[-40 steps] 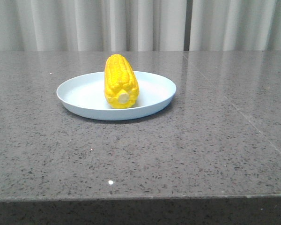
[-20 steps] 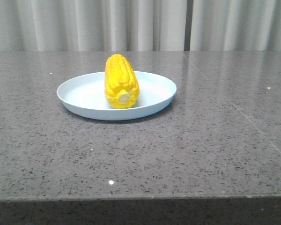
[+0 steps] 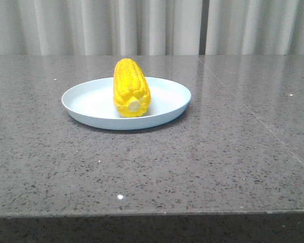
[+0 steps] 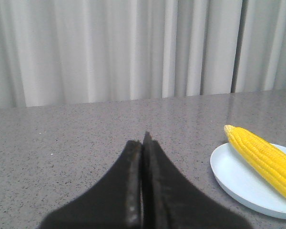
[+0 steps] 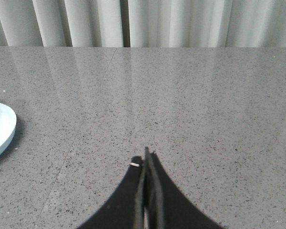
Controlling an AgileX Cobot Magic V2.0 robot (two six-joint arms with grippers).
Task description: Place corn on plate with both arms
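Grey speckled counter (image 3: 202,162) carried the plate (image 3: 86,109), and the corn (image 3: 131,88) lay on it, so the task looked done. Left gripper (image 4: 142,143) and right gripper (image 5: 146,160) sat well apart from it, jaws pressed together, empty.

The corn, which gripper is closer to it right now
Left, as far as the wrist views show. The left gripper sees the corn on the plate nearby; the right gripper sees only the plate's edge, no corn.
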